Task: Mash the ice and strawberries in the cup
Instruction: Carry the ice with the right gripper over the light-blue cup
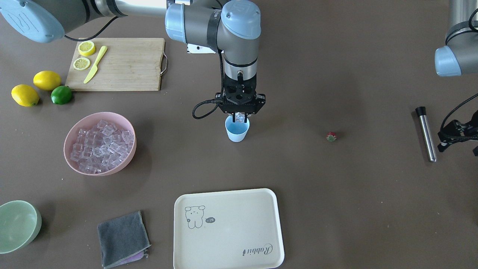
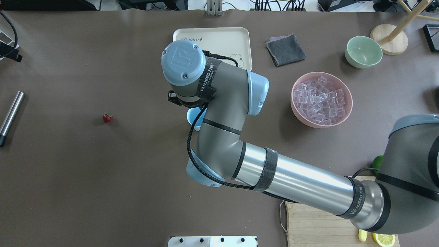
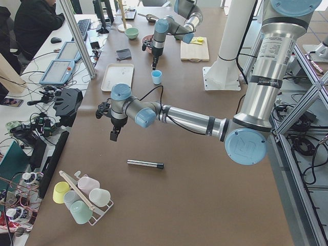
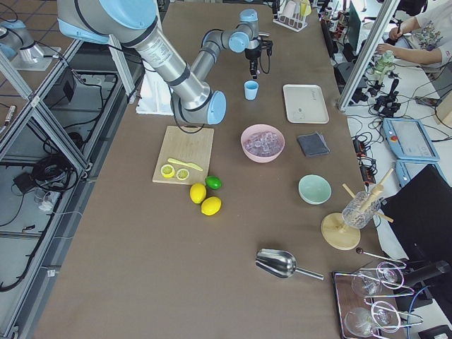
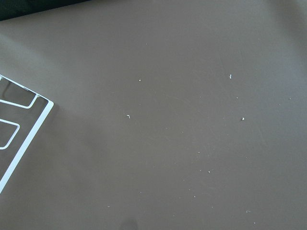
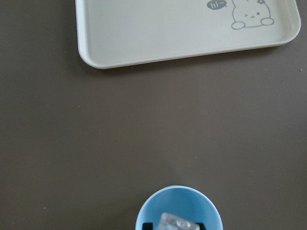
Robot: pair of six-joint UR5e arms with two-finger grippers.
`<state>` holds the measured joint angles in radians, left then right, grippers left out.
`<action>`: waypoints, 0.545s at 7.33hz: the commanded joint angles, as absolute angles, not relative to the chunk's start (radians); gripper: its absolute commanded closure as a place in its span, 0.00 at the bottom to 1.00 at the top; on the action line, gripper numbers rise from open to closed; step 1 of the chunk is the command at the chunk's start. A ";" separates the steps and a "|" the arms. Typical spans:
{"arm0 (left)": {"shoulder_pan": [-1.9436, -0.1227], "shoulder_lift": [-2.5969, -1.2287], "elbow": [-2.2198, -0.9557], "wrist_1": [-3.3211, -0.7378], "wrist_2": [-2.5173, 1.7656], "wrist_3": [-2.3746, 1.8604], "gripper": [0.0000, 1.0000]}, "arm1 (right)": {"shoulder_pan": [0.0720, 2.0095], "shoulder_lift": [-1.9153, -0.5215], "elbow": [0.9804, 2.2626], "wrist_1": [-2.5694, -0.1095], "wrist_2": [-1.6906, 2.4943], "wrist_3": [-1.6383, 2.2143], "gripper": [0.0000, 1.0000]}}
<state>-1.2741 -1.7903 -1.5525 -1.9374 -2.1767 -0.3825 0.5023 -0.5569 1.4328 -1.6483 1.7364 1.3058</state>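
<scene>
My right gripper (image 1: 240, 118) hangs straight down over the light-blue cup (image 1: 237, 131) and is shut on one clear ice cube (image 6: 176, 222), held at the cup's mouth. The cup's blue inside (image 6: 178, 208) shows nothing else in it. More ice (image 1: 100, 144) fills the pink bowl (image 1: 127, 164). The tiny red strawberry (image 1: 331, 136) lies alone on the table, well away from the cup. My left gripper (image 3: 114, 134) hovers over bare table near the strawberry's end; it is wide open.
A metal muddler rod (image 1: 425, 134) lies near the left gripper. A cream tray (image 1: 228, 228), grey cloth (image 1: 122, 238) and pale green bowl (image 1: 18, 224) line the far edge. A cutting board (image 1: 119, 63) holds lemon halves and a knife, with lemons and a lime (image 1: 61, 95) beside it.
</scene>
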 commanded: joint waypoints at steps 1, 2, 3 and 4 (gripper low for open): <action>-1.275 -1.792 -1.551 -1.937 -2.177 -0.382 0.02 | 0.486 -0.564 1.433 -1.647 1.729 1.304 0.71; -1.273 -1.790 -1.552 -1.943 -2.177 -0.382 0.02 | 0.486 -0.569 1.434 -1.647 1.729 1.302 0.60; -1.273 -1.792 -1.552 -1.944 -2.177 -0.383 0.02 | 0.488 -0.572 1.434 -1.647 1.727 1.299 0.48; -1.275 -1.790 -1.552 -1.944 -2.177 -0.383 0.02 | 0.488 -0.572 1.434 -1.647 1.726 1.299 0.33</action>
